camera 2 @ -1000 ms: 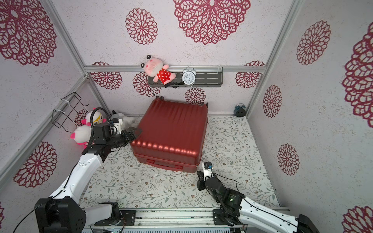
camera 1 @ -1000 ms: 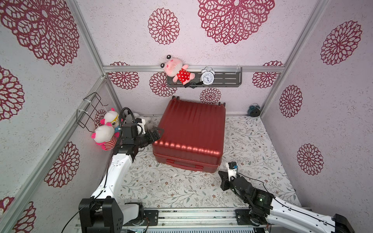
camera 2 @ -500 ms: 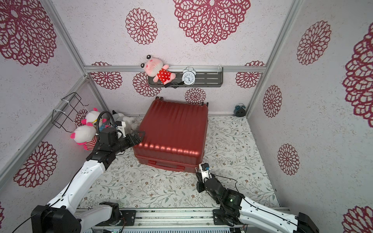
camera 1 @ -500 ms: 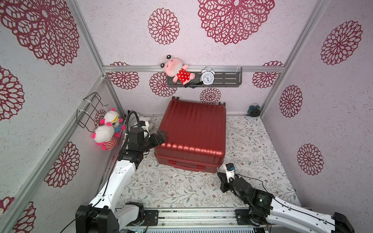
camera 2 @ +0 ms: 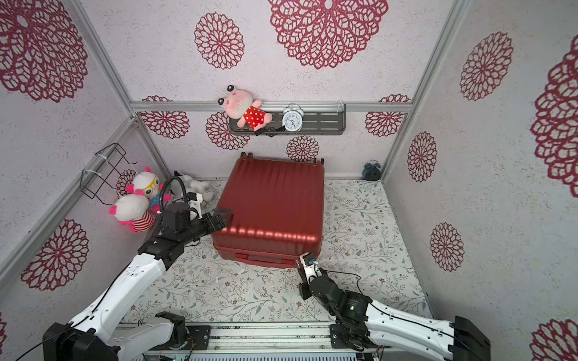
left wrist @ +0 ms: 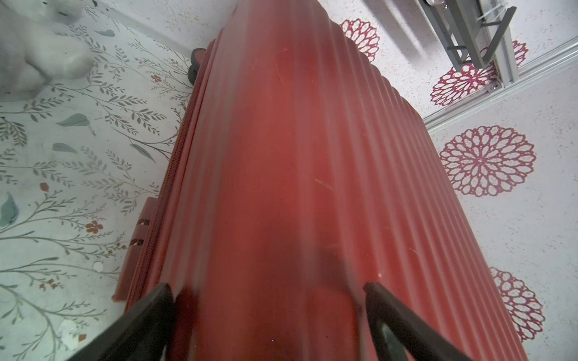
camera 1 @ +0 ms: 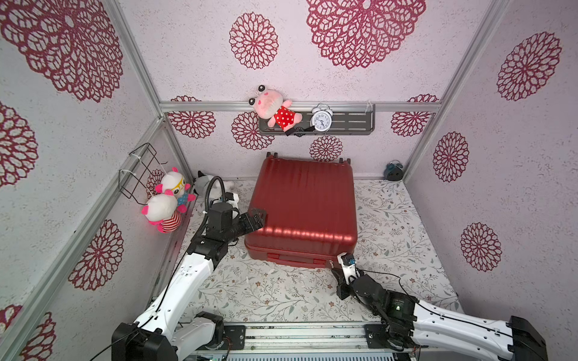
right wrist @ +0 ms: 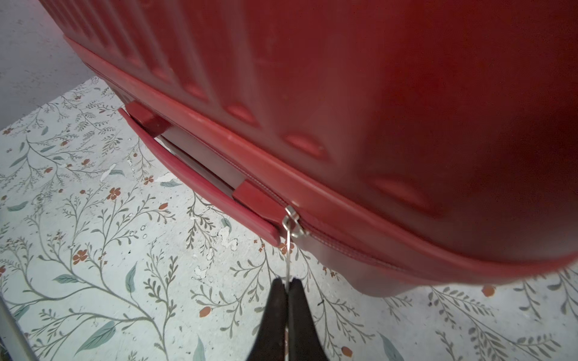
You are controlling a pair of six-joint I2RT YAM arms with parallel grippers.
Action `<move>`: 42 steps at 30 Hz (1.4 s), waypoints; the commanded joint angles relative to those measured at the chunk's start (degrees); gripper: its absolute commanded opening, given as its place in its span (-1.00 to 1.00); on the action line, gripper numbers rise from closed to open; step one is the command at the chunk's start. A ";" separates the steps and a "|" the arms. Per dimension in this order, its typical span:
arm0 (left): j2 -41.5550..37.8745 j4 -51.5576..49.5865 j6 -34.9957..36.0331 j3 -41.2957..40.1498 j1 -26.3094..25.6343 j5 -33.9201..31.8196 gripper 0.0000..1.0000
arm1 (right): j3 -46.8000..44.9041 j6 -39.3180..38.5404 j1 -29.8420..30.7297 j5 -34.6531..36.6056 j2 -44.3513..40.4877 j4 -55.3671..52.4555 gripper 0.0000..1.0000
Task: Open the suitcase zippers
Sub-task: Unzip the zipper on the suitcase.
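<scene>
The suitcase (camera 1: 303, 200) lay flat on the worktop (camera 1: 266, 290). Right fingers (right wrist: 276, 300) clenched its zipper pull (right wrist: 291, 223) beside the handle (right wrist: 253, 200) for dragging; left fingers (left wrist: 391, 312), spread, straddled its opposite edge, likely bracing it.

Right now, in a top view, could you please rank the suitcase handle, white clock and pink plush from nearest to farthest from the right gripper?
From the right gripper:
1. Handle, right beside it, low in front.
2. White clock, on the back-wall shelf.
3. Pink plush, same shelf, further left.
</scene>
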 commanded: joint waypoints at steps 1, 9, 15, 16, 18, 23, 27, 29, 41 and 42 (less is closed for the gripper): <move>-1.10 0.39 -3.23 -1.47 -7.42 10.43 0.97 | 2.69 -1.05 3.73 -1.96 0.96 2.18 -1.00; -1.64 3.98 -6.00 -3.30 -17.79 7.13 0.98 | 2.93 -0.33 5.74 0.68 0.72 1.41 -1.00; 1.17 6.24 -6.54 -1.59 -25.92 3.41 0.98 | 2.61 -0.10 6.41 1.32 -0.06 0.99 -1.00; 1.84 6.94 -6.68 -1.25 -27.10 2.95 0.98 | 2.51 -0.13 6.53 1.40 -0.31 0.97 -1.00; 3.59 8.25 -6.85 -0.47 -29.13 2.29 0.98 | 2.26 -0.07 6.61 1.57 -0.77 0.81 -1.00; 9.15 12.57 -6.90 1.67 -33.45 1.27 0.98 | 1.44 0.39 6.80 1.85 -2.53 0.27 -1.00; 13.19 16.58 -6.56 2.82 -36.12 0.86 0.98 | 0.73 0.75 7.08 2.01 -3.88 -0.35 -1.00; 14.75 18.51 -6.56 3.12 -37.17 0.30 0.98 | 0.22 1.01 7.41 2.15 -4.77 -0.52 -1.00; 20.38 28.08 -7.60 4.36 -40.45 -0.55 0.99 | -1.10 0.67 8.80 2.23 -5.75 1.32 -1.00; 20.31 28.20 -7.61 4.27 -40.43 -0.86 0.99 | -1.09 0.59 9.07 2.19 -5.84 1.28 -1.00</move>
